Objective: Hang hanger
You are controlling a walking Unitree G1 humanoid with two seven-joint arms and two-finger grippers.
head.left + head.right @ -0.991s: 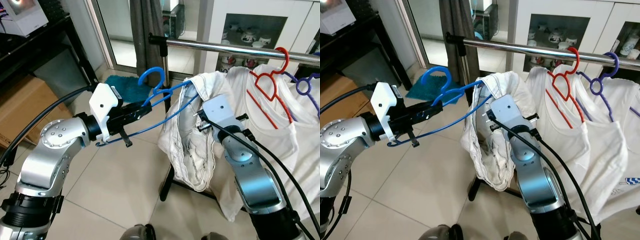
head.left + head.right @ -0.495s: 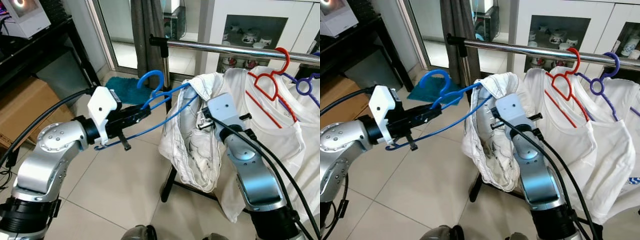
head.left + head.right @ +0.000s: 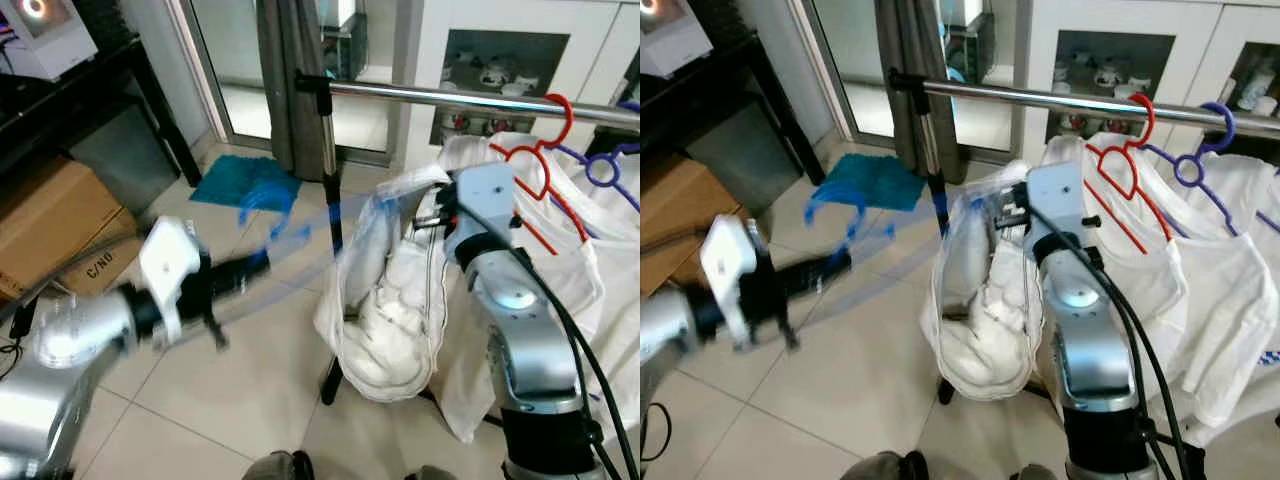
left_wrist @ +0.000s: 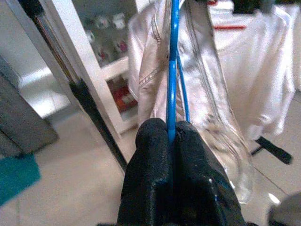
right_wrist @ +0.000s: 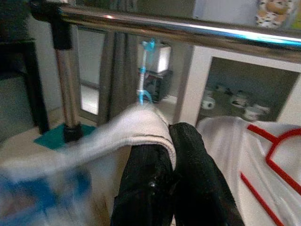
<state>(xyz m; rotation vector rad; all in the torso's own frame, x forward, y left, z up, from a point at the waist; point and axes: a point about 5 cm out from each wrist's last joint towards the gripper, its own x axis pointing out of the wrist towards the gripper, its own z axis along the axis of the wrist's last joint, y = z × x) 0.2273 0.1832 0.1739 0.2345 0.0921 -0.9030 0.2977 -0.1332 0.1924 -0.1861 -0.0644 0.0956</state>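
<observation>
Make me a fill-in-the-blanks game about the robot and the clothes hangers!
1. The left gripper is shut on the ____ hanger.
2. The right gripper pinches the white ____.
3. On the metal rail, beside the purple hanger, hangs a ____ hanger.

Missing words: blue; garment; red

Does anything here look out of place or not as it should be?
Yes. The white garment is not spread on the blue hanger; it sags below the rail in a crumpled bundle. The right gripper pinches its edge, the left gripper holds the hanger wire, whose hook is not on the rail.
</observation>
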